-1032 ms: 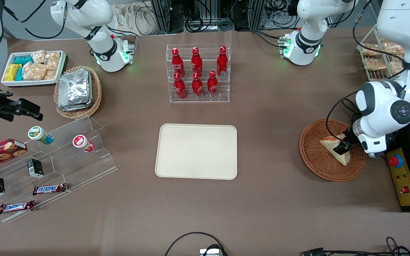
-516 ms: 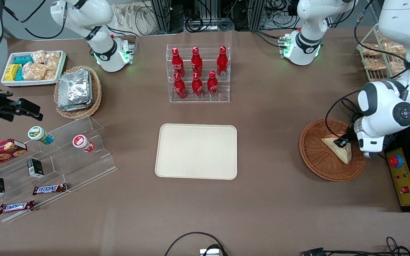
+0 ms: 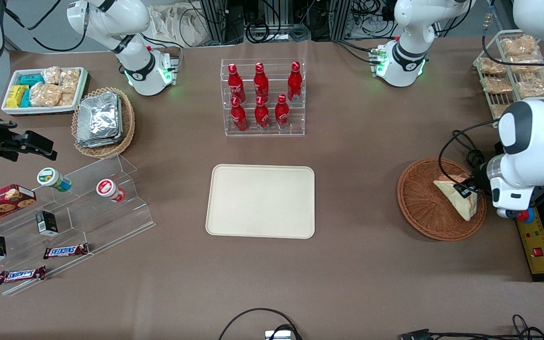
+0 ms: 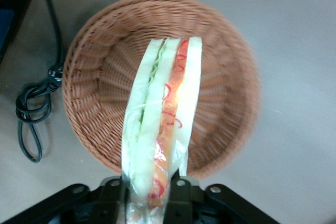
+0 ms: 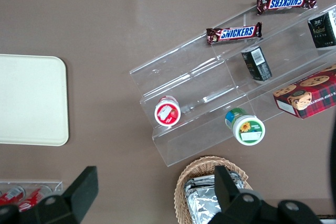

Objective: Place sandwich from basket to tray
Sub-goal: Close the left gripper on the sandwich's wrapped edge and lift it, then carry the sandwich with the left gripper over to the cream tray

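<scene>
My left gripper [image 3: 466, 191] is shut on the sandwich [image 3: 458, 198], a pale bread wedge in clear wrap with red and green filling. It holds the wedge lifted above the reddish-brown wicker basket [image 3: 423, 208], over the part of the basket nearest the working arm's end of the table. In the left wrist view the sandwich [image 4: 163, 114] stands on edge between my fingers [image 4: 179, 192], with the empty basket [image 4: 100, 77] below it. The cream tray [image 3: 260, 201] lies bare at the table's middle, toward the parked arm from the basket.
A rack of red bottles [image 3: 262, 97] stands farther from the camera than the tray. A wire rack of bagged snacks [image 3: 513, 71] and a control box with a red button [image 3: 534, 236] sit at the working arm's end. A clear stepped shelf [image 3: 64, 212] holds snacks at the parked arm's end.
The gripper has lifted the sandwich out of the basket and shifted it a little toward the working arm's end; the arm has risen.
</scene>
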Available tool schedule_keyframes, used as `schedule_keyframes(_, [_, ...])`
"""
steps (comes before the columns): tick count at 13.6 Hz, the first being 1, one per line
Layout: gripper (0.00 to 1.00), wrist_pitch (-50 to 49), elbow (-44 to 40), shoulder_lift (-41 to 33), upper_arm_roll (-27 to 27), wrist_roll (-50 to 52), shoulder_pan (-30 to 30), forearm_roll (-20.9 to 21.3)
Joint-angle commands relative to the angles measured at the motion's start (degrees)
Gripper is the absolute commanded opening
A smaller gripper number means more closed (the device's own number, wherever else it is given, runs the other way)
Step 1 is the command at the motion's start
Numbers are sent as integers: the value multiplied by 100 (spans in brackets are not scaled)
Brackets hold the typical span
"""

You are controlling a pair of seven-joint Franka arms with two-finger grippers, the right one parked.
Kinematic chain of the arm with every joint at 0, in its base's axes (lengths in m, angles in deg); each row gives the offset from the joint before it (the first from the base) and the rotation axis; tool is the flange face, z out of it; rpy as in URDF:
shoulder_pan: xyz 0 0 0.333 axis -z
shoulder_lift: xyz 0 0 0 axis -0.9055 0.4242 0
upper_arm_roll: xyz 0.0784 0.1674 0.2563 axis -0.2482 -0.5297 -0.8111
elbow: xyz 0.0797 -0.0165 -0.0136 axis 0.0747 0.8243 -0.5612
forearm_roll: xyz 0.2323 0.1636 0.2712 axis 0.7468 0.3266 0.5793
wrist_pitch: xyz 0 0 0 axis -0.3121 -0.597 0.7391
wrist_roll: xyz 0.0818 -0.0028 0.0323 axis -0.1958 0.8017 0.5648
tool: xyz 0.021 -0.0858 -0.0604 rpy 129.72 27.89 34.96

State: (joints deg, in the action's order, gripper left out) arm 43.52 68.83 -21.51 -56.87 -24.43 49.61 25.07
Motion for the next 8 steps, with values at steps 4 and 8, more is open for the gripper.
schedule_keyframes(4, [0, -862, -1870, 600, 531, -56, 1086, 51])
schedule_keyframes(8, [0, -792, -2634, 1487, 514, -13, 2352, 51])
